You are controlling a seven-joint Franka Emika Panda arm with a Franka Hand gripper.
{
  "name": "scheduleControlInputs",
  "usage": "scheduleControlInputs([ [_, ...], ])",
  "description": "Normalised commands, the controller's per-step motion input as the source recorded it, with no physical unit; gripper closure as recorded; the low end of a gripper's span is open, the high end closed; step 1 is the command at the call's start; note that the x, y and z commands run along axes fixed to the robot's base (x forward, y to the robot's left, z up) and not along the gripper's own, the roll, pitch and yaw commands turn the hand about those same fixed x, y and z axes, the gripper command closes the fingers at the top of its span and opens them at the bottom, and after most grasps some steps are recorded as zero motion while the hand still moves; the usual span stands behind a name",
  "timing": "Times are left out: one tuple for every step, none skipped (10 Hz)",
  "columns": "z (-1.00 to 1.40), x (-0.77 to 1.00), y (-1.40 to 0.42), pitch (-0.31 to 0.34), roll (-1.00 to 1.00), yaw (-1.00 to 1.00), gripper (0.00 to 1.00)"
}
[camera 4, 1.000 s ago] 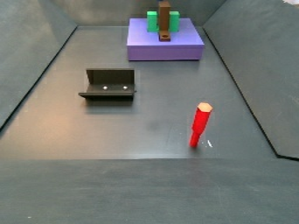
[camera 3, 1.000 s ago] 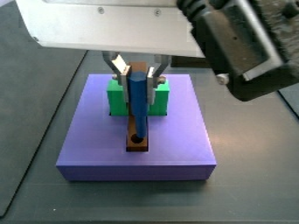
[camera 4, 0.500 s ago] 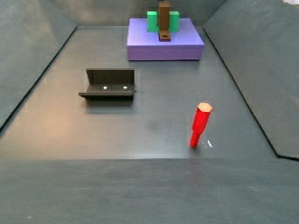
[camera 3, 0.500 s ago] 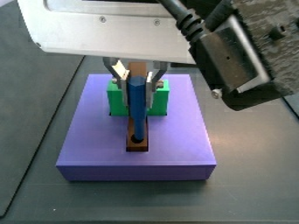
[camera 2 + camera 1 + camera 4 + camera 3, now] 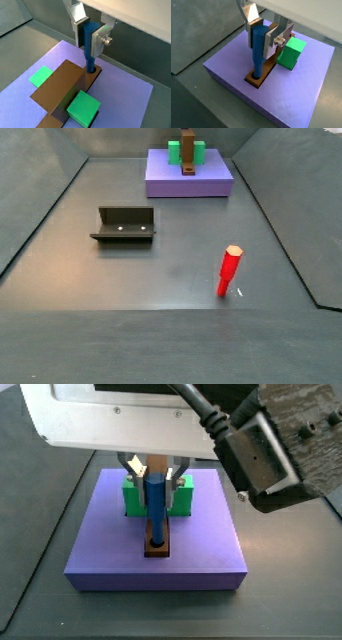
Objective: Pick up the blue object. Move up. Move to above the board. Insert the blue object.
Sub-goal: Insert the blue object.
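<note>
My pincer [image 5: 263, 34] hangs over the purple slab [image 5: 298, 105], its silver plates closed on the upper part of the blue object [image 5: 258, 47]. The peg stands upright, lower tip in or at the round hole of the board [image 5: 261, 75]; how deep it sits I cannot tell. In a side view the board [image 5: 158, 544] runs back through the green block [image 5: 132, 496]. Judgement: the peg looks stiff, light and smooth, so it may slip or tilt between flat pads. A hold high on the shaft, square across it, leaves the tip free. The red peg [image 5: 230, 271] and the fixture [image 5: 124, 225] stand well apart on the bench [image 5: 160, 278].
</note>
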Motion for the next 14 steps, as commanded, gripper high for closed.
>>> scheduleControlInputs([
  [-0.26, 0.01, -0.29, -0.03, 0.09, 0.09, 1.0],
  [-0.16, 0.0, -0.21, -0.02, 0.06, 0.05, 1.0],
  [-0.1, 0.0, -0.05, -0.016, 0.0, 0.03, 1.0],
  [-0.16, 0.15, 0.12, 0.0, 0.0, 0.0, 1.0],
  [-0.09, 0.17, 0.25, 0.0, 0.02, 0.0, 1.0],
  [-0.14, 0.07, 0.22, 0.0, 0.07, 0.0, 1.0],
  [-0.2, 0.0, 0.06, 0.0, 0.14, 0.04, 1.0],
  [-0.18, 0.0, 0.0, 0.0, 0.16, 0.12, 1.0],
  [-0.18, -0.04, -0.08, 0.0, 0.17, 0.11, 1.0],
  [-0.1, -0.02, -0.08, 0.0, 0.12, 0.1, 1.0],
  [-0.05, 0.0, -0.09, 0.0, 0.12, 0.11, 1.0],
  [-0.01, 0.04, -0.05, 0.0, 0.13, 0.16, 1.0],
  [0.0, 0.19, -0.07, 0.0, 0.17, 0.2, 1.0],
  [0.0, 0.25, -0.13, 0.01, 0.2, 0.25, 1.0],
])
